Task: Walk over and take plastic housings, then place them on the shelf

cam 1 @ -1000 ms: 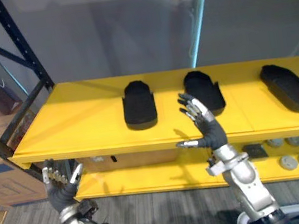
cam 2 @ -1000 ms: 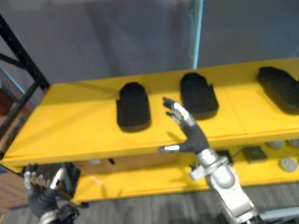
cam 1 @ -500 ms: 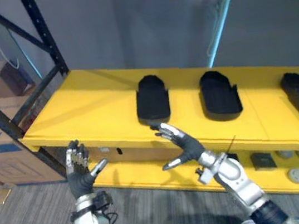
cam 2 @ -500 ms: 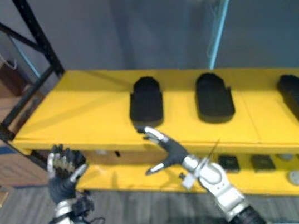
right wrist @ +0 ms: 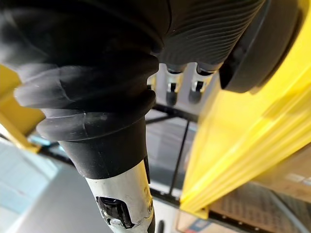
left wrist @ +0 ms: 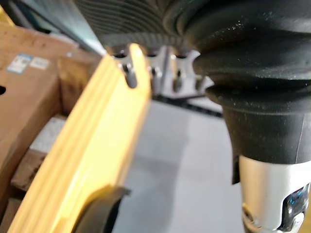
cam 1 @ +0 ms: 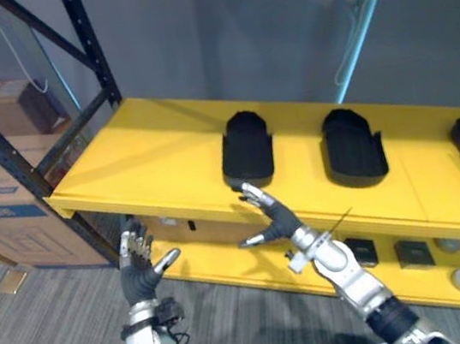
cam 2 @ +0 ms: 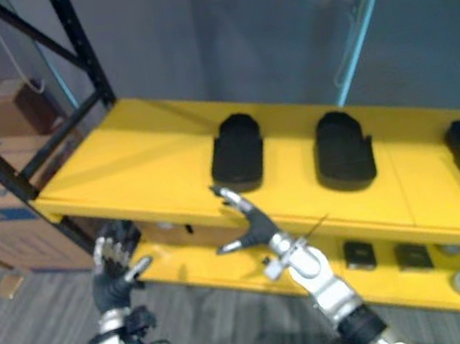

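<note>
The right hand (cam 1: 273,217) has been pulled back and lowered from the yellow shelf (cam 1: 138,164); its fingers are spread and nothing is held. The left hand (cam 1: 140,263) is kept low, open and empty too. The black plastic housings (cam 1: 246,148) are left lying on the shelf, so a drop looks finished

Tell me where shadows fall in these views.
Left eye view: the black plastic housings cast narrow dark shadows on the yellow upper shelf, and a diagonal shadow band crosses its left part. Right eye view: broad soft shadows lie on the grey wall.
</note>
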Robot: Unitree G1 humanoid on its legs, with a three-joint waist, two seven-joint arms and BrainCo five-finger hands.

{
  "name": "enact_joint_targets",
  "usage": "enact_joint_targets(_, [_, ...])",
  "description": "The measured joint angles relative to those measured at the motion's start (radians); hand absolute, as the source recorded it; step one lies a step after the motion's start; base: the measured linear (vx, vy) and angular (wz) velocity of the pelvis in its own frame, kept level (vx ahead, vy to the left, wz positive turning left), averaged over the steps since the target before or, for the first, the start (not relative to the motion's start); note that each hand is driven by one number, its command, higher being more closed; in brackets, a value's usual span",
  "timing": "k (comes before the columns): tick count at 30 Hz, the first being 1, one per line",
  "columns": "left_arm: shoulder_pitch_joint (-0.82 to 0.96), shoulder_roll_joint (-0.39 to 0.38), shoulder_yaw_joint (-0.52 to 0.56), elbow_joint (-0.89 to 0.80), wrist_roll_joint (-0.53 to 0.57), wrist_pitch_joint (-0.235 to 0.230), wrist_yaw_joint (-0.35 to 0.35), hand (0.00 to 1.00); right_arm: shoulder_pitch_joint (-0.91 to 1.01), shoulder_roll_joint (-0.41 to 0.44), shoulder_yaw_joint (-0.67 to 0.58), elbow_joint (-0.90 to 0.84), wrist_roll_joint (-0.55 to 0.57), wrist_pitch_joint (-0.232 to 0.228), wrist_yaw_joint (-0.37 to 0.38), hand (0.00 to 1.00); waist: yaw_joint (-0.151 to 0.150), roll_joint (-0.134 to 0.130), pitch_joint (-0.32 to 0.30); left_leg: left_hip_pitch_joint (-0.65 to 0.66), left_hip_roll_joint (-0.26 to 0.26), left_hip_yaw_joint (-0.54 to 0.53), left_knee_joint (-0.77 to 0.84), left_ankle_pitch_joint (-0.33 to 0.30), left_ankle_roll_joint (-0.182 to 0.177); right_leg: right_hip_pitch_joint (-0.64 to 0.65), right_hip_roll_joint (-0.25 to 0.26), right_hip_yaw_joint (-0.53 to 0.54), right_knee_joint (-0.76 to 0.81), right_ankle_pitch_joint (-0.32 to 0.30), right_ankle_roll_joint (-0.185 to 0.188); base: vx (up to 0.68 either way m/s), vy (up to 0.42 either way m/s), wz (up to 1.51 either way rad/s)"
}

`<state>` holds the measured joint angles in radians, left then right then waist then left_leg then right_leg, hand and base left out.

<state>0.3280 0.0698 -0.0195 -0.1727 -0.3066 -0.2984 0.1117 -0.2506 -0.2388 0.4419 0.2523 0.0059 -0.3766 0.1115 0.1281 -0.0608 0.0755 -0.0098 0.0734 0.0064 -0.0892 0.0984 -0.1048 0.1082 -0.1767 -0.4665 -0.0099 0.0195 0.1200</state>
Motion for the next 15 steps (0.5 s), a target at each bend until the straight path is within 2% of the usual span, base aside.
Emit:
enact_joint_targets(4, [0.013,0.000,-0.004,0.000,0.000,0.000,-0.011,0.00,-0.023,0.002,-0.004,0.052,-0.021,0.001,-0.053,0.00,0.022,-0.005,0.019,-0.004,0.001,-0.003,0.000,0.003,0.000,-0.002,0.001,-0.002,0.001,-0.001,-0.001,-0.01,-0.006,0.05])
enact_joint_targets(9, [0.024,0.000,-0.003,0.001,0.000,-0.001,-0.005,0.00,-0.051,0.011,-0.042,0.145,-0.020,0.000,-0.078,0.00,0.024,-0.002,0.027,-0.008,-0.003,-0.016,0.000,0.009,0.002,0.003,-0.001,-0.016,0.001,0.002,0.003,0.00,-0.007,0.07])
enact_joint_targets(15, [0.026,-0.001,0.000,0.001,0.000,-0.001,-0.005,0.00,-0.119,0.014,-0.068,0.267,-0.026,-0.001,-0.131,0.00,0.028,0.018,0.045,-0.006,-0.008,-0.028,0.000,0.016,0.004,0.017,-0.004,-0.029,-0.001,0.003,0.006,-0.01,-0.007,0.06])
